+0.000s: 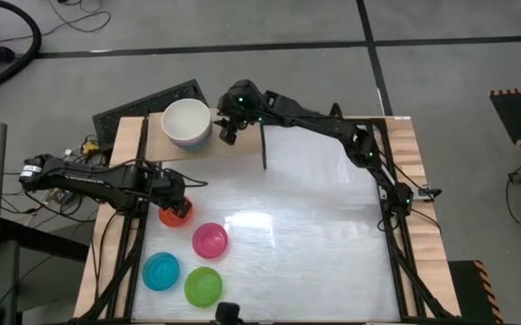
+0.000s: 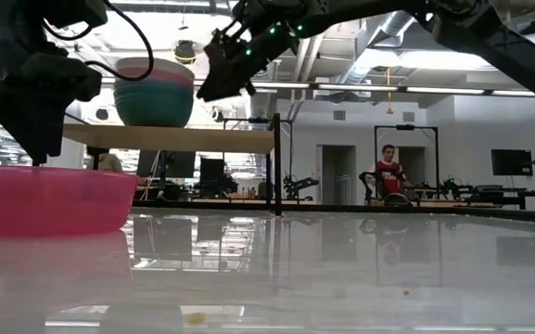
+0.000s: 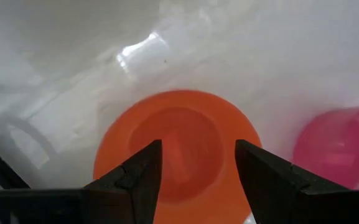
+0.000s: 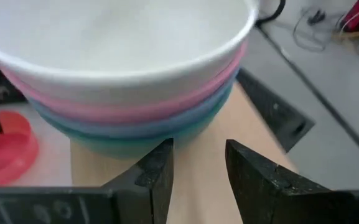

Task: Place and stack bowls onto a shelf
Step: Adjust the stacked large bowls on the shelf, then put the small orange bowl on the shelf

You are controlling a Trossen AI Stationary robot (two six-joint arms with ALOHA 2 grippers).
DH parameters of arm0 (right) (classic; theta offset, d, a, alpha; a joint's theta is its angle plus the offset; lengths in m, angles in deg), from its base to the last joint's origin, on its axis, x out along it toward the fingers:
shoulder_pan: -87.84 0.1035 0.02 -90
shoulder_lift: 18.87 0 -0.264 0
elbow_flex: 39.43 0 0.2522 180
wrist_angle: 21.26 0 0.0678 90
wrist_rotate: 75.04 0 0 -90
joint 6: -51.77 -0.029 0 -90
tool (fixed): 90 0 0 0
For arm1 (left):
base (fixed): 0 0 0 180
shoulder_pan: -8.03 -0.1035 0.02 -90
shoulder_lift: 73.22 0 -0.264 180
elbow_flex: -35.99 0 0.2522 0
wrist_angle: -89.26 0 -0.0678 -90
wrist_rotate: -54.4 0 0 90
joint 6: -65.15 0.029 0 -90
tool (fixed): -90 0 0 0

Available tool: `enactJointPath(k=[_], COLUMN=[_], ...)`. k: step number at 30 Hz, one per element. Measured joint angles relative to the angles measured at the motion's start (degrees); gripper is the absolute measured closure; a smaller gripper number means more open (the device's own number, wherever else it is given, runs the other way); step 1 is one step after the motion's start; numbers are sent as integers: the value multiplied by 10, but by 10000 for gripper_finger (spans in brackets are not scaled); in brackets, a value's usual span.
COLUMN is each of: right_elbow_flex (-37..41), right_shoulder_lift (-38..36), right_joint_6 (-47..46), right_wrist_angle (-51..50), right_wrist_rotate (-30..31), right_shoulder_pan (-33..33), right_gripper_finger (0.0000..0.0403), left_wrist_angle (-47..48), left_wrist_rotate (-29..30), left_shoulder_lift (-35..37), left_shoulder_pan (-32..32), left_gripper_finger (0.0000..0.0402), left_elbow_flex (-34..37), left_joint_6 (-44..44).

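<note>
A white table point(image 1: 296, 253) fills the middle of the room, with two dark robot arms reaching over it from either side. At its far left corner stands a small light-wood shelf point(image 1: 233, 143) on thin black legs. On the shelf sits a stack of four bowls point(image 4: 129, 93): a cream-white one on top, then pink, blue-grey and dark green at the bottom.

The right arm stretches across the far edge of the table, and the right gripper point(image 1: 228, 131) hangs just beside the stack, over the bare part of the shelf board. Its two fingers stand partly apart with nothing between them, and they do not touch the bowls.

The left arm lies along the left side of the table. The left gripper point(image 1: 177, 206) is directly above the red bowl point(image 3: 176, 146), which sits upright on the tabletop. Its fingers are partly apart and nothing is held; whether they touch the bowl, I cannot tell.

Near the red bowl, toward the front left of the table, three more bowls rest upright and apart from one another: a magenta bowl point(image 1: 209, 240), a cyan bowl point(image 1: 162, 271) and a lime bowl point(image 1: 203, 286).

Far behind the table, a person point(image 2: 388, 173) in a red top sits in the room.
</note>
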Motion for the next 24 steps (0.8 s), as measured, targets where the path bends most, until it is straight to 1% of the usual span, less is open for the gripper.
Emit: enactJointPath(k=[1, 4, 5, 8, 12, 16, 19, 24], right_elbow_flex=[-1, -9, -10, -9, -11, -9, -9, -10], right_shoulder_lift=[-3, -23, -30, -72, -116, -137, -150, -158], right_joint_6=[0, 4, 10, 22, 35, 29, 31, 36], right_wrist_angle=[3, -55, -55, -103, -122, -130, -146, -196], right_wrist_rotate=[3, 10, 11, 13, 14, 14, 14, 14], right_shoulder_pan=[0, -9, -11, -20, -28, -30, -30, -26], right_gripper_finger=[234, 234, 234, 234, 234, 234, 234, 234], left_wrist_angle=[1, 23, 36, 61, 67, 66, 53, 63], left_wrist_rotate=[5, 7, 7, 8, 18, 30, 14, 0], left_shoulder_lift=[0, 0, 0, -1, -9, -26, -39, -78], left_shoulder_pan=[0, 0, 0, 0, -7, -12, -14, -14], left_gripper_finger=[216, 216, 216, 216, 216, 216, 216, 216], left_elbow_flex=[0, 0, 0, 0, 1, 2, 2, 2], left_joint_6=[-1, -4, -5, -7, 2, -9, -11, -2])
